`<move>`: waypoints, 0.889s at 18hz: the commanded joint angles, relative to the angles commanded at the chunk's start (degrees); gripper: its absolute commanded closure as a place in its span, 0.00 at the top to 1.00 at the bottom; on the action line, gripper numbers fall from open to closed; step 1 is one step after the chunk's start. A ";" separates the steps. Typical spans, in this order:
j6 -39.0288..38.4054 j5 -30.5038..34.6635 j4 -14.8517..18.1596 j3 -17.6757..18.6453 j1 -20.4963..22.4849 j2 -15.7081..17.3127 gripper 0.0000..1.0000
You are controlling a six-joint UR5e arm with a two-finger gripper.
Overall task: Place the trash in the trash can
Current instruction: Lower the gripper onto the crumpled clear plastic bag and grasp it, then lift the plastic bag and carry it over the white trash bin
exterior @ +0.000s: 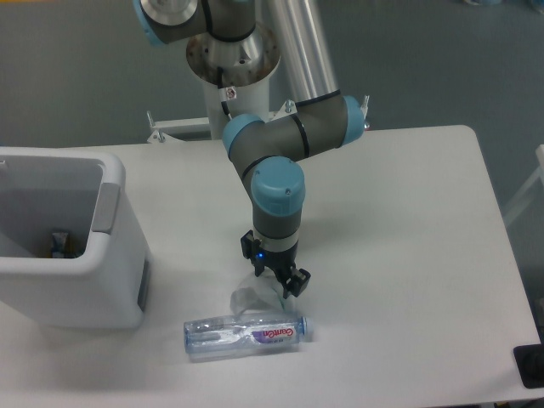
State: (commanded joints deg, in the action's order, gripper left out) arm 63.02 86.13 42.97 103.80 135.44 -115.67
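Trash can: white, far left of the table, some item inside. Bottle: lying on its side near the front edge. Wrapper: just behind the bottle, partly under the gripper. Gripper: pointing down onto the wrapper, fingers apart; grasp cannot be told.

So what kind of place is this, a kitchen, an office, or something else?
Most likely a robotics lab or test bench. A grey and blue robot arm on a pedestal stands at a bare white table over a plain grey floor, with only a bottle, a wrapper and a white bin laid out.
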 joint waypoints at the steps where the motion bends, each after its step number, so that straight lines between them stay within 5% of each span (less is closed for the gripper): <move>1: -0.09 -0.09 0.09 0.09 0.00 0.09 0.16; 3: 0.35 -0.53 -0.08 0.27 0.00 -0.17 0.11; 4: 0.17 -0.61 -0.08 0.18 0.17 0.00 0.00; 11: -0.09 -3.86 2.64 0.44 -0.87 6.05 0.00; 16: -4.47 -13.77 2.82 -2.62 -1.85 11.86 0.00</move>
State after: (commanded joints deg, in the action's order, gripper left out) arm 58.55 72.36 45.79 101.17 133.59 -103.81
